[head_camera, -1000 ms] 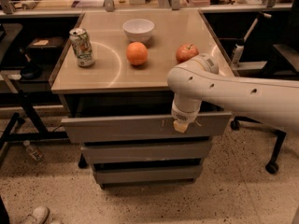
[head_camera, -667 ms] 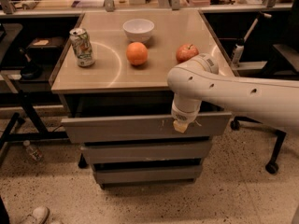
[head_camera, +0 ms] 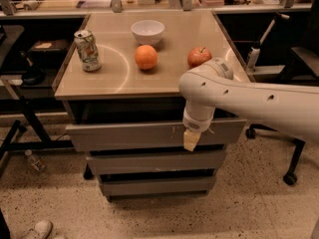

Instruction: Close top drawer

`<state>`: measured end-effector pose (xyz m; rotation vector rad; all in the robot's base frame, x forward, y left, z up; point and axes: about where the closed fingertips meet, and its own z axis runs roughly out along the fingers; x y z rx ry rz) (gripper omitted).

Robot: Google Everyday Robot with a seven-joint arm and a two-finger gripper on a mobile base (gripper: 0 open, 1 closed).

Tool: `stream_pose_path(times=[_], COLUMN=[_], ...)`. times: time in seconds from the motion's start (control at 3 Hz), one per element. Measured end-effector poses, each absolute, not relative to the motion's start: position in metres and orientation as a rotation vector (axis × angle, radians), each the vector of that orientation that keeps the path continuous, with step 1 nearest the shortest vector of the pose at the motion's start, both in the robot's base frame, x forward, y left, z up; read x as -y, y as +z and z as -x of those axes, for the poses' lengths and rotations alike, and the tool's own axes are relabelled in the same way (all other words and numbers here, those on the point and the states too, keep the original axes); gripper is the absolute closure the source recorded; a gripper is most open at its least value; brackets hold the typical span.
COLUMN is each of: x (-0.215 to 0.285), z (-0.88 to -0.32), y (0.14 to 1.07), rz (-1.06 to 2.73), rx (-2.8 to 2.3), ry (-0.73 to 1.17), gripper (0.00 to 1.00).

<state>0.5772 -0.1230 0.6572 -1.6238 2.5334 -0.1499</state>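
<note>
Bottle (head_camera: 35,161): a small clear one lying on the speckled floor at the lower left, beside a dark stand leg.
Shoe (head_camera: 37,229): a pale toe at the bottom left edge of the frame.
Can (head_camera: 87,50): upright on the left part of the worktop, near its left edge.
Worktop (head_camera: 114,81): a tan square surface in the upper middle of the frame, carrying four things.
Bowl (head_camera: 147,31): white, at the back centre of the worktop.
Orange (head_camera: 146,57): just in front of the bowl, apart from it.
Top drawer (head_camera: 124,134): in the middle of the frame under the worktop, partly pulled out. Its flat grey front stands forward of the worktop edge, with a dark gap above it.
Lower drawer fronts (head_camera: 149,162): two grey ones stacked below, set further back.
Gripper (head_camera: 191,139): pointing down, its yellowish tip against the top drawer's front, right of centre. It grasps nothing that can be seen; whether it is parted or closed cannot be told.
Apple (head_camera: 199,57): red, right of the orange, just behind the arm's elbow.
Arm (head_camera: 249,101): white, reaching in from the right edge.
Chair (head_camera: 299,148): dark, wheeled base at the right.
</note>
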Motion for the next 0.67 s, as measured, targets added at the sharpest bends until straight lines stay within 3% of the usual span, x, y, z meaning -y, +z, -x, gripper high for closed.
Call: stream_pose_path(times=[0.33, 0.67], x=[0.1230, 0.1230], z=[-0.5771, -0.5771], y=[0.6572, 0.6572], rz=[1.624, 1.624], rx=[-2.533, -2.533], ry=[-0.150, -0.150], gripper=[0.00, 0.00])
